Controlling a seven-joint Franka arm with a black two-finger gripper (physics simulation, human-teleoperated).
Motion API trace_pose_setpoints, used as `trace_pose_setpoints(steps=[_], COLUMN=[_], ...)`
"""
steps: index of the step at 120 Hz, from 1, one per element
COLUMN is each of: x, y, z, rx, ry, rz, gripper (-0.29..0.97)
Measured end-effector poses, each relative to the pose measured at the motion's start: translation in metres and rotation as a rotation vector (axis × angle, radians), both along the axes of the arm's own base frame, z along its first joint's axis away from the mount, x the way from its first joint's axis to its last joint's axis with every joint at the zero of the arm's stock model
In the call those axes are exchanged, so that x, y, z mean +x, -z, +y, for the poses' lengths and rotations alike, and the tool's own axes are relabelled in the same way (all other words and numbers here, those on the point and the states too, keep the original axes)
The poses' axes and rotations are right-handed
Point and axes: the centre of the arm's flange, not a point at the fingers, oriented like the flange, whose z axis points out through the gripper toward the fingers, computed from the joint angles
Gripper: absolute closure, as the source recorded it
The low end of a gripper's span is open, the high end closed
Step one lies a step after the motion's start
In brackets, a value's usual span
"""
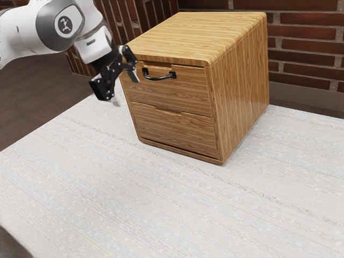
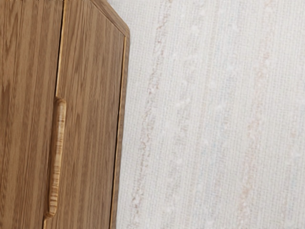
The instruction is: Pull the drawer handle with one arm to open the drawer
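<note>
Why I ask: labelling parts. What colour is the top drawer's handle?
The handle is black, clearest in the exterior view.

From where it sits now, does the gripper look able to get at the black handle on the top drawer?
Probably yes. The gripper hangs open just off the black handle, at its end toward the exterior view's left. Nothing stands between them, and the top drawer front is bare around the handle.

We see a pale, faintly streaked table (image 1: 161, 204) that spreads beneath our gripper (image 1: 131, 65) and well beyond it. One thing stands directly on it: a two-drawer wooden cabinet (image 1: 215, 80), just ahead of the gripper's fingertips, its base flat on the surface.
</note>
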Motion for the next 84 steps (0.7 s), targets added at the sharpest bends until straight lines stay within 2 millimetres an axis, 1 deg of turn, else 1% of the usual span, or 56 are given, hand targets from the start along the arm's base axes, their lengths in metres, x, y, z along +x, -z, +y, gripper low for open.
trace_pose_setpoints(steps=[7,19,23,27,34,42,65,84], x=[0.005,0.021,0.024,0.025,0.024,0.024,0.026,0.034], y=[0.002,0.015,0.012,0.005,-0.008,-0.013,-0.014,-0.004], z=[0.000,-0.002,-0.003,-0.003,-0.005,-0.006,-0.008,-0.009], rx=[0.008,0.016,0.021,0.027,0.036,0.040,0.048,0.050], ry=[0.017,0.052,0.059,0.067,0.080,0.091,0.114,0.130], rz=[-0.016,-0.038,-0.055,-0.078,-0.109,-0.122,-0.132,-0.126], gripper=[0.00,0.00,0.03,0.08,0.06,0.05,0.02,0.01])
